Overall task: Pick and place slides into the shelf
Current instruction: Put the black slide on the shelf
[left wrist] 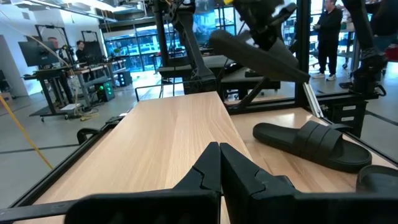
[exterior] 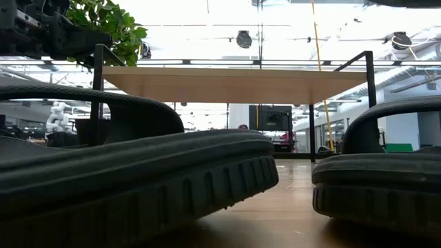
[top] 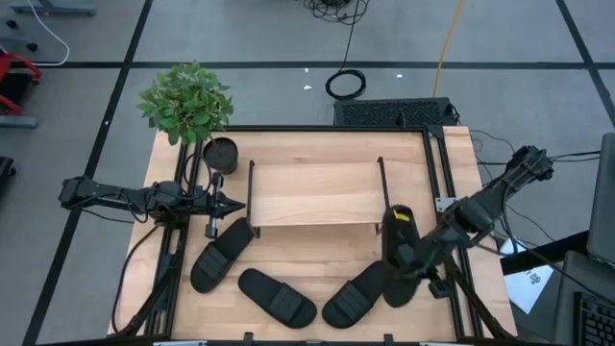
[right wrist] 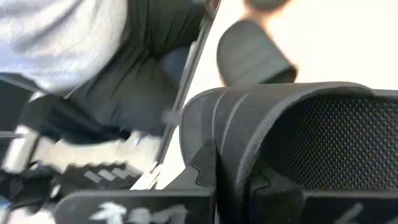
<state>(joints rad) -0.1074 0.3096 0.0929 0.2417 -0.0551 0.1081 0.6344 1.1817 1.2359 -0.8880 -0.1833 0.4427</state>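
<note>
Slide [top: 398, 252] — black, rubbery, with a ribbed strap — hangs pinched between the right gripper's [top: 415, 258] jaws, just beside the shelf's [top: 315, 193] pale wooden board. Three more slides [top: 277, 296] lie on the table [top: 288, 144] nearby. The left gripper [top: 233, 204] — jaws pressed together, empty — hovers beside the shelf's thin black frame.

Low view: two slides [exterior: 138, 186] [exterior: 386, 186] are filling the foreground and running off the frame edges, blocking most of the tabletop [exterior: 275, 220]. Right wrist view is smearing: held slide [right wrist: 298, 143] is cut off by the edges, background unreadable. High view: right hand [top: 408, 258] is covering part of the lifted slide [top: 398, 223].
</note>
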